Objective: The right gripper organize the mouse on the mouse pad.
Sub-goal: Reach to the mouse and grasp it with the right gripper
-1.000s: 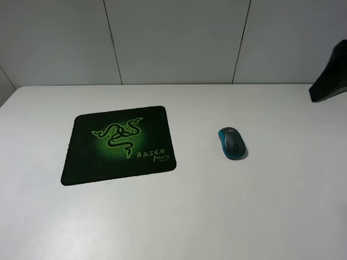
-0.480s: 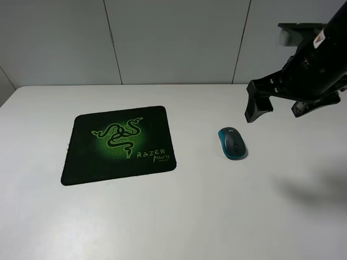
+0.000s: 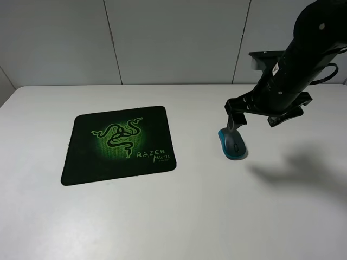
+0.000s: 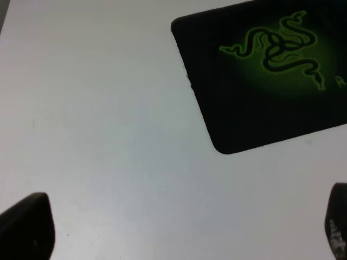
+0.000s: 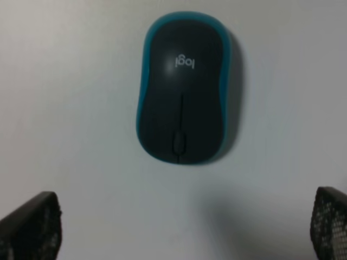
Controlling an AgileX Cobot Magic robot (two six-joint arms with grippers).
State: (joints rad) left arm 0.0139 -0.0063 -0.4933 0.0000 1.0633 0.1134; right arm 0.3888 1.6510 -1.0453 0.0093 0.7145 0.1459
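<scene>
The mouse point(image 3: 233, 145) has a dark grey top and teal sides and lies on the white table, to the right of the mouse pad point(image 3: 119, 143) and apart from it. The pad is a black mat with a green snake logo and "RAZER" lettering. My right gripper point(image 3: 259, 116) hangs open just above the mouse and a little behind it, holding nothing. In the right wrist view the mouse point(image 5: 184, 86) lies centred ahead of the two spread fingertips point(image 5: 30, 225). My left gripper point(image 4: 179, 227) is open and empty above bare table near a corner of the pad point(image 4: 260, 81).
The white table point(image 3: 179, 216) ends at a grey panelled wall point(image 3: 173, 38) at the back. The right arm's shadow point(image 3: 303, 173) falls on the table to the right of the mouse. The left arm is out of the exterior high view.
The right arm has swung in from the right edge and come down to the left, so the open gripper is now over the mouse. Mouse and pad have not moved.
</scene>
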